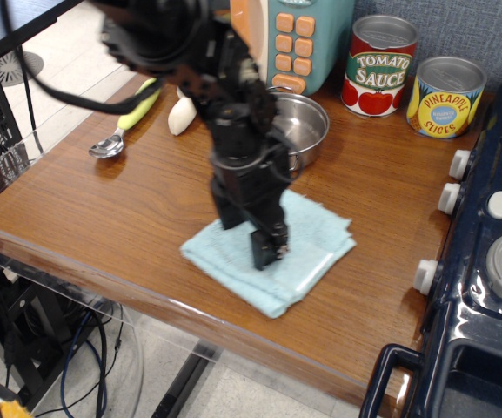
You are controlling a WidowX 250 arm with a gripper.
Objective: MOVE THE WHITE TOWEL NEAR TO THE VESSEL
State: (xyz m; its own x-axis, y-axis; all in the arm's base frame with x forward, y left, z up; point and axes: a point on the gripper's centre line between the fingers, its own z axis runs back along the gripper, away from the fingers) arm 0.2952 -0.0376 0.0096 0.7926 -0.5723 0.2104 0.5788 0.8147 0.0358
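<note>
The white towel (307, 248), a folded pale blue-white terry cloth, lies on the wooden counter near its front edge. My gripper (266, 248) points down and presses on the towel's middle, its fingers apart on the cloth. The vessel (307, 122), a shiny shallow steel pot, stands just behind the towel, partly hidden by my arm (233, 131). The towel's far edge lies a short way in front of the pot.
A tomato sauce can (381, 65) and a pineapple slices can (445, 96) stand at the back right. A toy microwave (303, 35) is at the back. A spoon (120, 135) lies at the left. A dark toy stove (485, 261) fills the right side.
</note>
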